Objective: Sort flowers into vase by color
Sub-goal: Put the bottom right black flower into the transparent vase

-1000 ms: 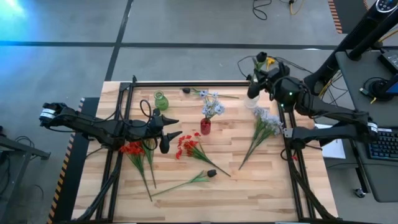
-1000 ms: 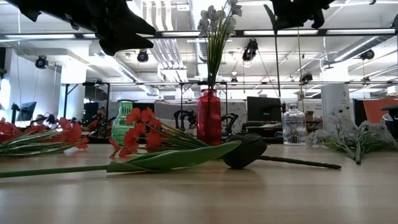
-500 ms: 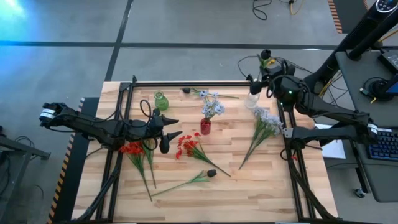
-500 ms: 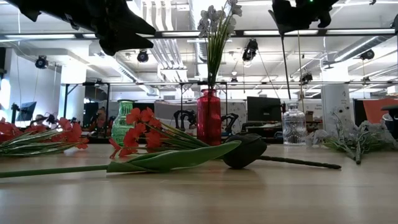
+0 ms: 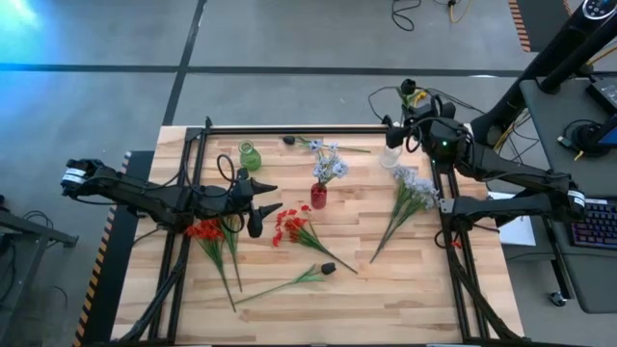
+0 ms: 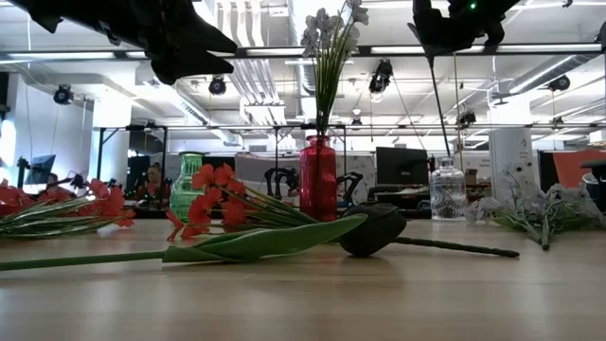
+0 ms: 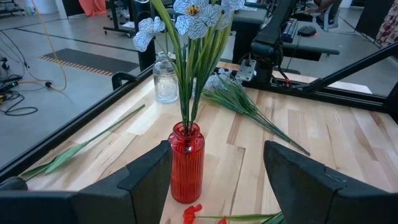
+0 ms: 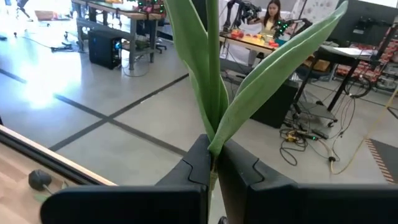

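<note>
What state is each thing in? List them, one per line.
Red vase: upright, holds pale blue flowers.
Green vase: upright, empty.
Clear vase: upright; held stem hangs over it.
Right gripper: jaws shut on the stem.
Left gripper: jaws open, empty, above the table.
Red flowers: lying flat.
Dark bud stem: lying flat.

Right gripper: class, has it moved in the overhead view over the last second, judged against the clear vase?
Yes. The right gripper, shut on a green stem, has moved slightly to the right, beside the clear vase.
</note>
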### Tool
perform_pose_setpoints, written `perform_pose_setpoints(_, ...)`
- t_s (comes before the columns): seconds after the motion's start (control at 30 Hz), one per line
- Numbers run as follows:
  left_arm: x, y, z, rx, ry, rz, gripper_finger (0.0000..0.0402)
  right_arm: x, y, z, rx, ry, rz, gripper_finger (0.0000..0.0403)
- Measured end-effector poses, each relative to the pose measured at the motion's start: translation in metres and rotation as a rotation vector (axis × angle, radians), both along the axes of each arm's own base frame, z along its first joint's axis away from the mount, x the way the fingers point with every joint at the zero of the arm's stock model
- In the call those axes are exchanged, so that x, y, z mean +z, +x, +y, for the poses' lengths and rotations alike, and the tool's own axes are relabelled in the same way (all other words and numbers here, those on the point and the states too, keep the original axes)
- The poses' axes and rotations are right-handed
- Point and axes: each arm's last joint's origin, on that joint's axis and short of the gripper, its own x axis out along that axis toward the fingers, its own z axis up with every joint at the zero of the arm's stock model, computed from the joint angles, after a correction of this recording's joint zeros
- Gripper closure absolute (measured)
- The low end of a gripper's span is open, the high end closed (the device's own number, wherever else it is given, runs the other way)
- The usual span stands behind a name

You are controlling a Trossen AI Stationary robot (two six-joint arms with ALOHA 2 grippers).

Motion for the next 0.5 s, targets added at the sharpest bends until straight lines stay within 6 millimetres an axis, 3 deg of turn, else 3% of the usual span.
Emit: perform_pose_setpoints(0.5, 0.0000, 0.0000, -0.0001, 0.000, 0.000, 0.000, 0.0166, -0.0022, 0.0007, -0.0003, -0.001, 0.000, -0.012, 0.0390)
